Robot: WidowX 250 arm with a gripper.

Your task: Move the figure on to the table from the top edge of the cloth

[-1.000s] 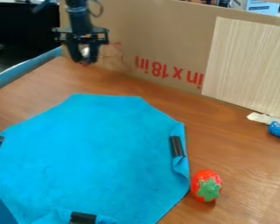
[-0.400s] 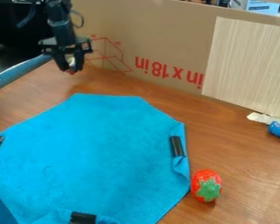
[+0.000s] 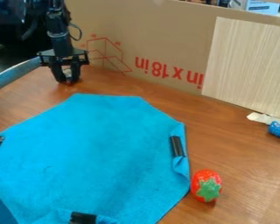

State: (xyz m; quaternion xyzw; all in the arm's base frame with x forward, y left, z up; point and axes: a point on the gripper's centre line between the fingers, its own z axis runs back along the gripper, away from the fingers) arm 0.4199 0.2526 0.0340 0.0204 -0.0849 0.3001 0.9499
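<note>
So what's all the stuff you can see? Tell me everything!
small figure: one, whitish, in the gripper
cloth: one, bright blue, middle to lower left
clips: three, black, along the cloth's edges
toy strawberry: one, red and green, right of the cloth
table: one, brown, under the cloth
cardboard: one, tan with red print, at the back
board: one, pale wood look, against the cardboard
roll-like thing: one, blue, right edge
flat scrap: one, cream, beside the roll-like thing
arm: one, black, upper left
gripper: one, black, at the arm's end
</note>
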